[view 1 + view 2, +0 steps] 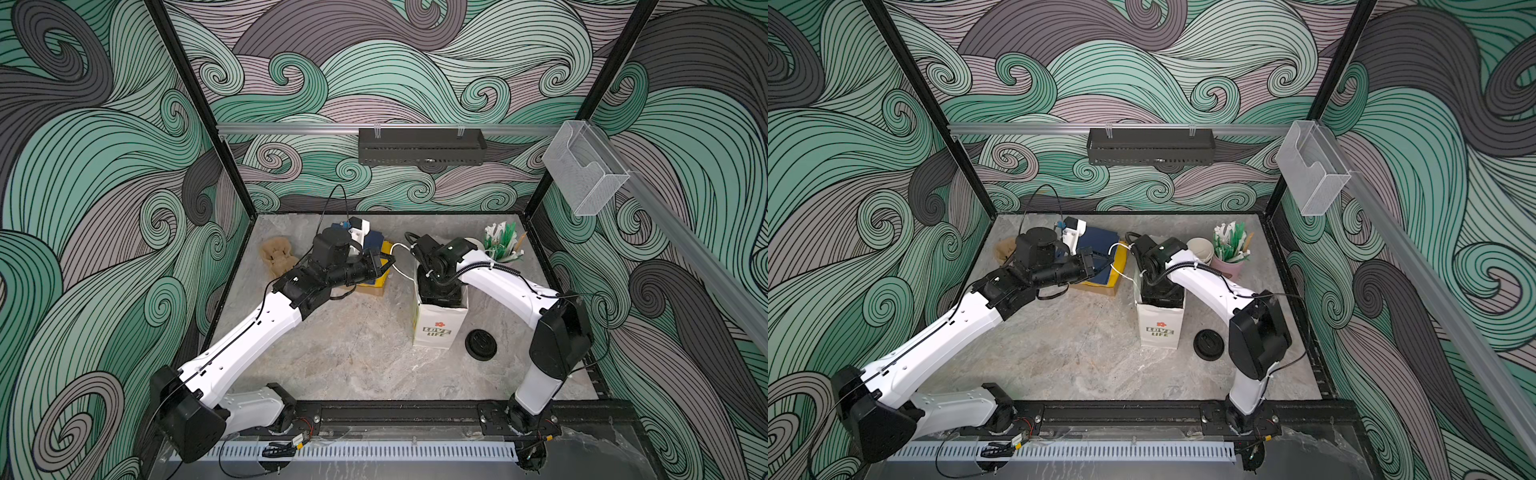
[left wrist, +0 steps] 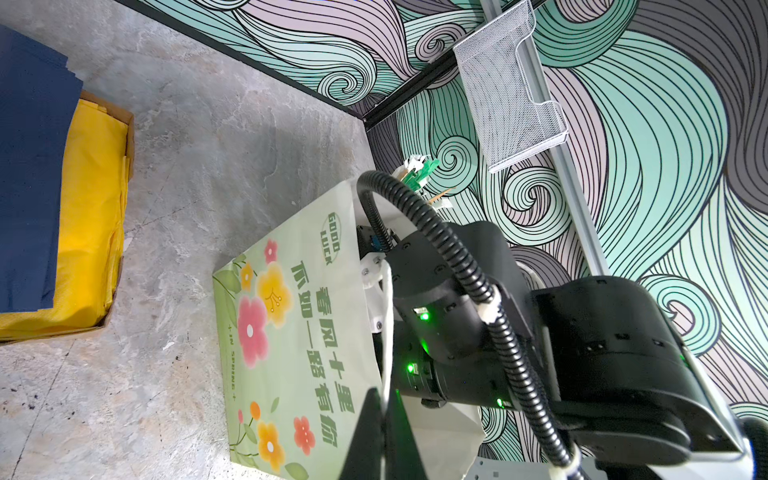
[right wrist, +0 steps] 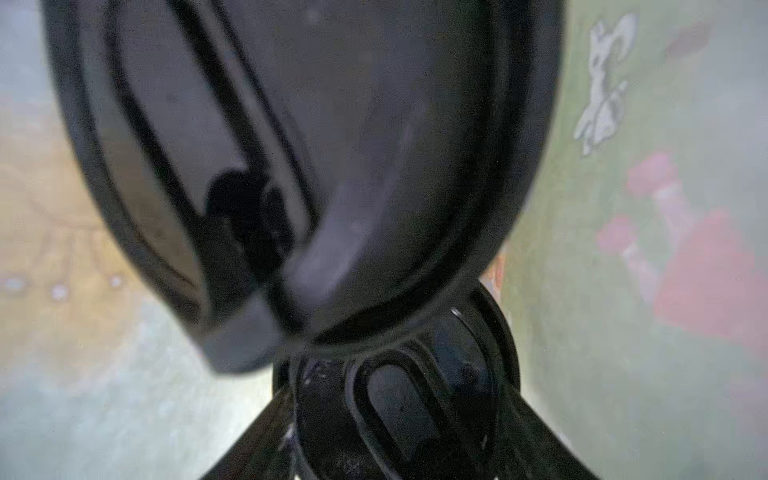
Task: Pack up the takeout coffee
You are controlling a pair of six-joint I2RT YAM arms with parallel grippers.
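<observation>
step, by the look: setting takeout coffee (image 3: 399, 415) down inside paper bag (image 1: 438, 328), mid-right on counter (image 1: 332, 353), beside other coffee (image 3: 332, 166) there | right gripper (image 3: 399, 382) jaws astride it — clamped or slack, cannot tell | left gripper (image 2: 384, 399) jaws pinching bag's white handle (image 2: 388, 316) | next: release fully, lift straight up clear of bag mouth, handle kept held

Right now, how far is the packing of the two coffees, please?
Mostly done, it seems. Done: the first cup and the second cup sit inside the bag, only their black lids showing. In hand: the left gripper pinches the bag handle; the right gripper is down in the bag astride the second cup, grip unclear. Left: probably lift that gripper out and release the handle.
</observation>
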